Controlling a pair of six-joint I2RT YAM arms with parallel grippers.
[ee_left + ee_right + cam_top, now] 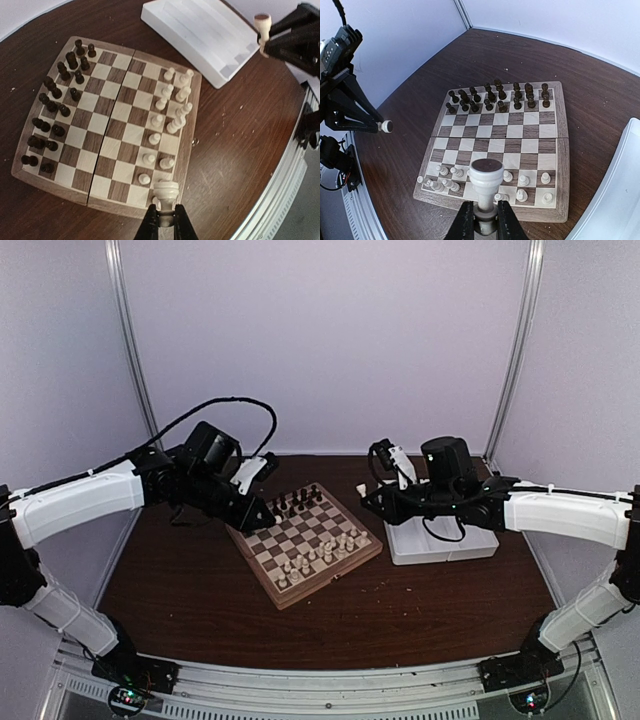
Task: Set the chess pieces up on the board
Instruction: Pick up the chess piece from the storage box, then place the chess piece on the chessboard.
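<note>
Two arms, two figures aloft: our left gripper [166, 216] was clamped on a cream piece [166, 191] by the board [194, 125], and our right gripper [485, 210] on a second cream piece [486, 172]. We judged both were carried high to clear the chess pieces [167, 107] crowding their side, opposite the dark figures [60, 95].

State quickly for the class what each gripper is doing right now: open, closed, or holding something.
Left gripper: closed on a cream-white chess piece.
Right gripper: closed on a second cream-white piece.
</note>
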